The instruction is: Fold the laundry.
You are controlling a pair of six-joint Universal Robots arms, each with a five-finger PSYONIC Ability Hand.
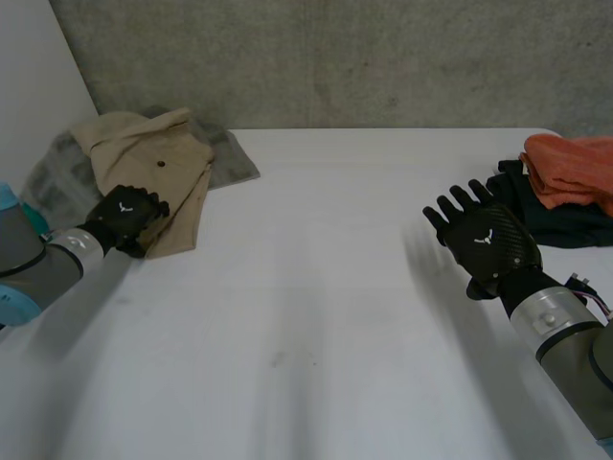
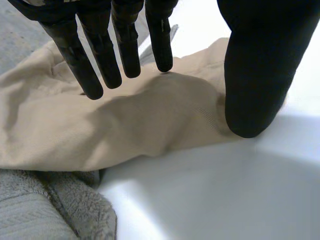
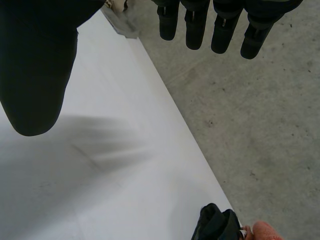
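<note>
Right hand (image 1: 488, 244), white-emblemed, spreads fingers; left hand (image 1: 124, 218) holds straight fingers over beige garment (image 1: 153, 153).

Four pieces of laundry lie on one white table (image 1: 316, 287). At the far left are one tan buttoned fabric garment (image 1: 153, 158) and one grey terry towel (image 1: 235, 158). At the far right are one orange folded cloth (image 1: 575, 168) and one dark crumpled garment (image 1: 565, 222). There are two black hands: one left hand (image 1: 124, 218), one right hand (image 1: 484, 240).
</note>
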